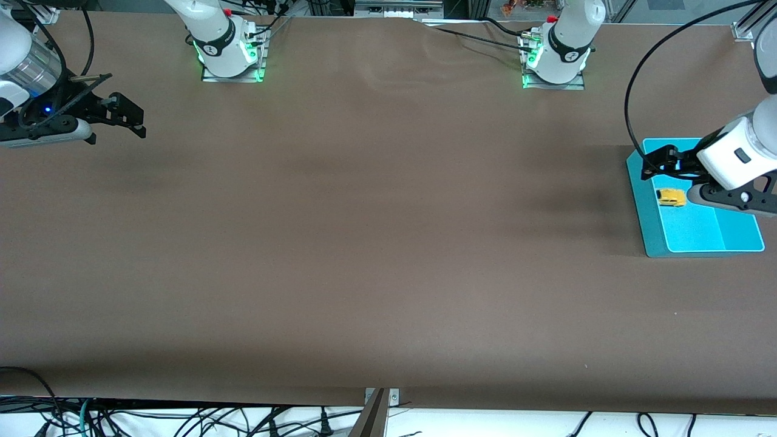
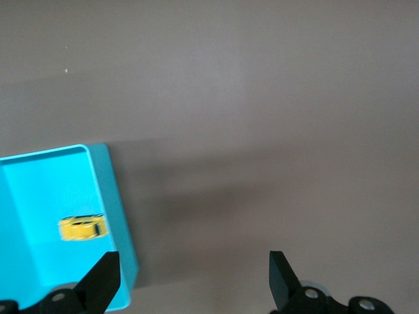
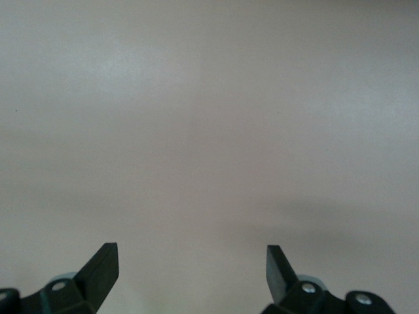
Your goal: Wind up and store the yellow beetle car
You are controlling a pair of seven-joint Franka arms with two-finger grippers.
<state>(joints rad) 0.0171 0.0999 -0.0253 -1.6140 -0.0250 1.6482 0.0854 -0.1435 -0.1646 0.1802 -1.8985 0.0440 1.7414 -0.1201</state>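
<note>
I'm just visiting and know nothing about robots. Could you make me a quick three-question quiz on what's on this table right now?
1. True or false: the car lies in the tray.
2. Which gripper is over the tray: A) the left gripper or B) the right gripper?
3. Fill in: both grippers hold ____.

Key: 1 true. 2 A; the right gripper waits over bare table at the right arm's end. 3 nothing; both are open.
</note>
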